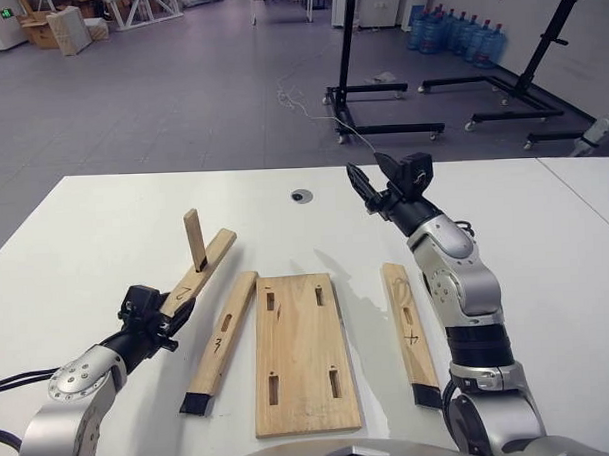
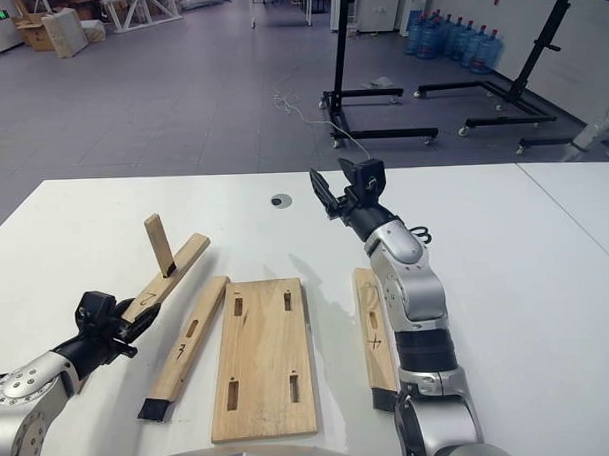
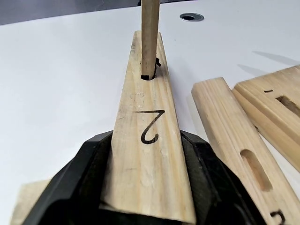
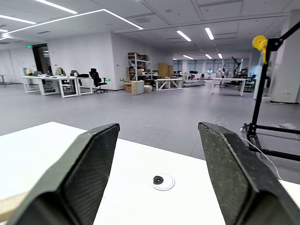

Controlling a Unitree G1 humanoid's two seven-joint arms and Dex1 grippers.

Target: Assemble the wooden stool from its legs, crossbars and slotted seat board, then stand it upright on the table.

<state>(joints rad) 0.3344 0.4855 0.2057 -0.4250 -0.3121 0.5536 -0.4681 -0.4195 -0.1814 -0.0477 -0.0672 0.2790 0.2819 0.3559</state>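
Diagonally away-rightward, leg (image 1: 212, 259); crossbar (image 1: 194, 239) upright.

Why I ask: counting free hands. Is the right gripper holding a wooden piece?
No, the right gripper stands partly open with nothing in it.

Bright, even light from ceiling strips (image 4: 187, 35) leaves soft shadows on the white table (image 1: 104, 225), perhaps slightly glary

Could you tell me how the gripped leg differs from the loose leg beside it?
The gripped leg sits in the left gripper; the loose leg lies free. The gripped leg holds an upright crossbar in its slot; the loose leg's slot is empty. Both are pale wood.
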